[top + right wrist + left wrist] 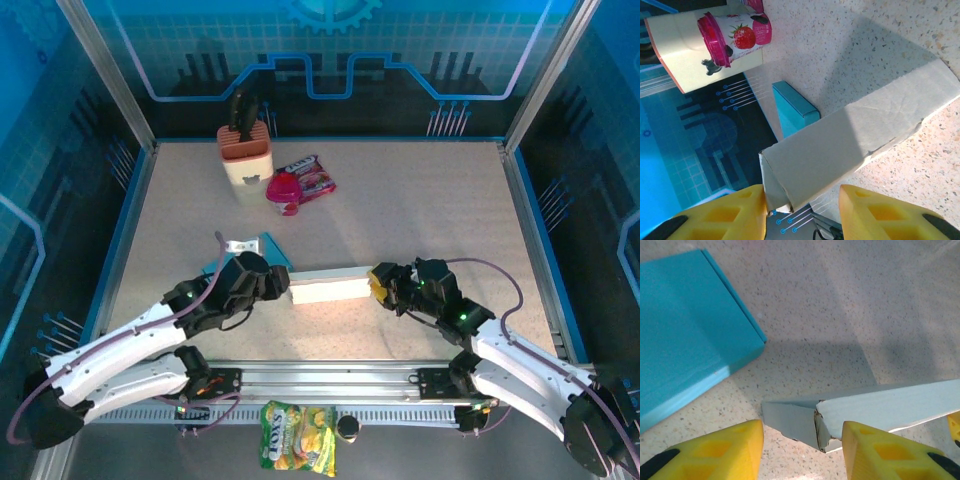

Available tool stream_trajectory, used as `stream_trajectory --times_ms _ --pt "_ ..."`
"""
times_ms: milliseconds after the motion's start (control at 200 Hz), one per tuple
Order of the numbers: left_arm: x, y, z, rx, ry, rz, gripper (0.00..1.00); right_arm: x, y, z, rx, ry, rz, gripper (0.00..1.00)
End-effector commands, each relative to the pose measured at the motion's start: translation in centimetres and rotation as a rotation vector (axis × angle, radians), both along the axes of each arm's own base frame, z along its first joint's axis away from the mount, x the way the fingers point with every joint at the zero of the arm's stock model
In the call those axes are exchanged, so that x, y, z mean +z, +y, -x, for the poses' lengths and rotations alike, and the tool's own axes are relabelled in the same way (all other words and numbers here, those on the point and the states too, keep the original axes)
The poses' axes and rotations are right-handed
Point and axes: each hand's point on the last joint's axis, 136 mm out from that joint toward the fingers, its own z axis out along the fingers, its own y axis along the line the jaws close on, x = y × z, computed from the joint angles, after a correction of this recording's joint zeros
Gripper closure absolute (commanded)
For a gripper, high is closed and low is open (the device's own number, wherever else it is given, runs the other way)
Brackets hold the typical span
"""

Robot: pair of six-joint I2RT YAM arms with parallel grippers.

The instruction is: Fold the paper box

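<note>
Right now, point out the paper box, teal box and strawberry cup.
paper box [328,288]: top view, long top face.
teal box [685,340]: left wrist view, flat top.
strawberry cup [740,37]: right wrist view, printed side.

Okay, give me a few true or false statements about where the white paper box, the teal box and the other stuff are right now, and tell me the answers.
1. The white paper box lies between the left tool and the right tool. True.
2. The teal box sits on top of the white paper box. False: it lies on the table beside that box's left end, apart from it.
3. The strawberry cup is right beside the cream container at the back. True.
4. The candy bag lies in the middle of the table. False: it lies at the near edge, by the arm bases.
</note>
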Motion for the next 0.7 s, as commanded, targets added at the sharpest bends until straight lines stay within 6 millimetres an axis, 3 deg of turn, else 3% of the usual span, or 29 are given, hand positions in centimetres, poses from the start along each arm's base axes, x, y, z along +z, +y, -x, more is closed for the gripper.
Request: stream_trajectory --times_ms 0,455,695 --pt "-0.1 -1.9 0.0 -0.053 0.034 0.098 0.55 -2.6 -0.8 0.7 -0.003 0.068 0.063 0.58" --pt "-2.9 -0.8 0.2 -0.029 0.085 0.071 0.63 -2.6 -0.7 0.7 0.003 0.068 0.064 0.58" --pt "-3.3 -0.8 0.2 -0.028 0.092 0.076 0.7 -2.6 -0.7 0.7 0.004 0.068 0.066 0.58"
